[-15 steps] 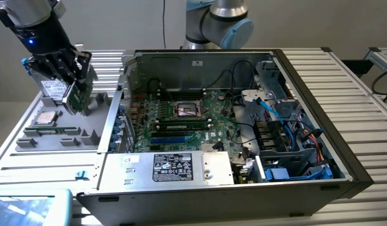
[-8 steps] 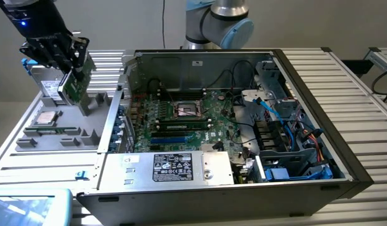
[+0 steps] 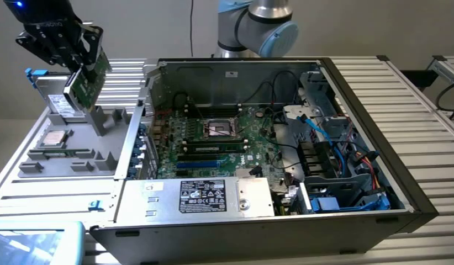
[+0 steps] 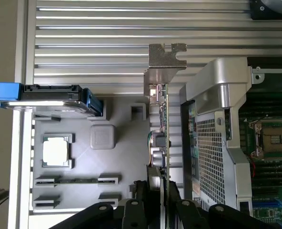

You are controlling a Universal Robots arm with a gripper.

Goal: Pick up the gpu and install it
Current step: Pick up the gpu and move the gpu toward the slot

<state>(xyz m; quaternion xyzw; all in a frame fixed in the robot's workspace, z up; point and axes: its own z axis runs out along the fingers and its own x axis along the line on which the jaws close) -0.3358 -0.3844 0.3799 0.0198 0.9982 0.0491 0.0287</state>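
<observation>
While the jaws clamp it from both faces at one end, the gpu (image 3: 89,81) (image 4: 162,130) is held up over the tray (image 3: 74,128) (image 4: 124,160) at the exterior view's left. It is tilted, with its green board facing the case (image 3: 363,91) (image 4: 217,109). In the wrist view it is seen edge-on, its silver bracket (image 4: 166,58) at the end farthest from the jaws, and it lies along the tray's edge just beside the case wall. On the tray sit a drive (image 3: 59,102) (image 4: 48,96) standing in blue holders, a cpu (image 3: 52,138) (image 4: 55,151) lying flat, and a memory stick (image 3: 63,153) (image 4: 77,180) near it. The case lies open on the slatted tabletop (image 3: 407,94) (image 4: 93,38) – motherboard (image 3: 212,144) face up, its socket (image 3: 220,130) (image 4: 273,139) bare.
</observation>
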